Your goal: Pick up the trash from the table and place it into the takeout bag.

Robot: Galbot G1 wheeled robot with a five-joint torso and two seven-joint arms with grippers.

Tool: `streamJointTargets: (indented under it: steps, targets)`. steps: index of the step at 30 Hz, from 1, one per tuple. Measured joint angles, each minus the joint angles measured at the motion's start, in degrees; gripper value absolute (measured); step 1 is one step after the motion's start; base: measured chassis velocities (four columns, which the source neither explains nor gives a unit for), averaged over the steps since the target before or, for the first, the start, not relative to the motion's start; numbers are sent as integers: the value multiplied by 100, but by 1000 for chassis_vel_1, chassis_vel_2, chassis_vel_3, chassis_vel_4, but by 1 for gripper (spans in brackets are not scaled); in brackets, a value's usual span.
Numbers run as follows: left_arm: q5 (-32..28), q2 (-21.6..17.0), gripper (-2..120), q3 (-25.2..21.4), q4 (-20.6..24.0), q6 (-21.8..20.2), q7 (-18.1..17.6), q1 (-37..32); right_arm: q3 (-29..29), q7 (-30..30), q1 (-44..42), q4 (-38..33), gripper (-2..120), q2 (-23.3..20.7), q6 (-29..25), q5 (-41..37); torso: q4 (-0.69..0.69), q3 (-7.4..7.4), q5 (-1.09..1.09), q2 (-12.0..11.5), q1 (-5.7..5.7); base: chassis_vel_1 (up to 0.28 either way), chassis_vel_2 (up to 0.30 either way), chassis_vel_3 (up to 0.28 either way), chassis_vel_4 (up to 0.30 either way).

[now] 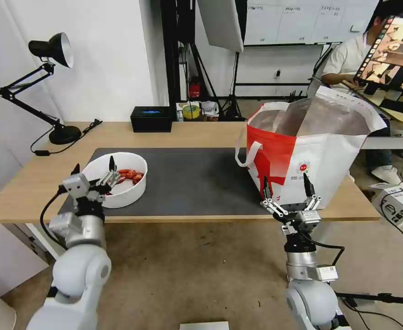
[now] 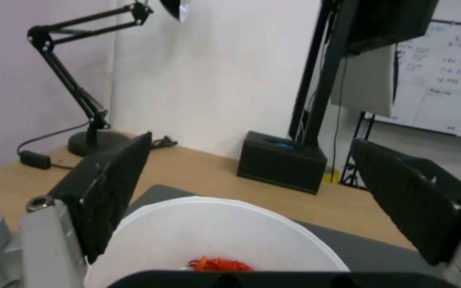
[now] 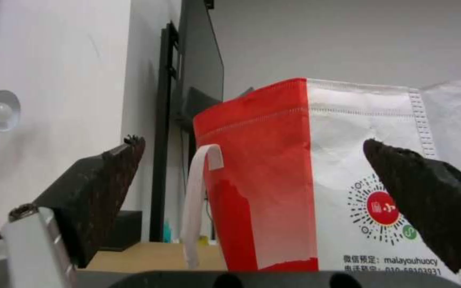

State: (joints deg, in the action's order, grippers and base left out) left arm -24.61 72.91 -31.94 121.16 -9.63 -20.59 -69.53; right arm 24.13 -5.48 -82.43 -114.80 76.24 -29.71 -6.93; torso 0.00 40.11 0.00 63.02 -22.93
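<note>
**Left gripper poised at the bowl, right one waiting by the bag**

Here my left gripper (image 1: 93,170) sits in the lower left of the head view, fingers spread wide and holding nothing. One finger stands just outside the bowl's near rim and the other leans over its inside; I cannot tell whether either touches it. In the left wrist view the same gripper (image 2: 252,192) frames the white bowl (image 2: 209,236) between two black fingers (image 2: 110,188), with a bit of red shell showing low in the middle.

The bowl (image 1: 130,185) rests on the left part of the dark mat (image 1: 196,178), which lies on the wooden table (image 1: 31,183). I judge it light and rigid, probably thin plastic or paper, smooth enough to slip. The shells (image 1: 130,175) lie loose inside, so tilting could spill them. The rim wall looks like the best hold, pinched from inside and outside, keeping it level.

My right gripper (image 1: 287,189) stands at the lower middle right, released and empty, in front of the takeout bag (image 1: 329,156) near its round logo. The bag stands on the right end of the table, mouth gaping upward, soft-walled, likely to buckle if pushed.

Farther off, a black lamp (image 1: 50,50) occupies the upper left and a small black box (image 1: 151,119) sits at the table's far edge.
</note>
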Motion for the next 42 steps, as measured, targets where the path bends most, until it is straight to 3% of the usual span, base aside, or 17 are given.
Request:
streamJointTargets:
  steps: [13,24,36,42]
  targets:
    - [-662,-374,100,-35,-583,-694,-273,689,42,-10,7,-53,100,-14,71,-5,0,0,0,0,0,0,0,0,0]
    - [-1176,-709,100,-72,-1074,-1753,-871,1292,-20,-12,-7,-45,100,13,74,7,0,0,0,0,0,0,0,0,0]
    - [-1697,-801,100,-141,-1238,-2764,-1156,1484,-70,-20,5,-23,100,53,74,19,0,-1,0,1,1,0,0,0,0]
    - [-2131,-820,100,-151,-1266,-3228,-1573,1636,-98,-27,-31,-19,100,71,67,22,0,-1,1,1,1,0,0,0,0]
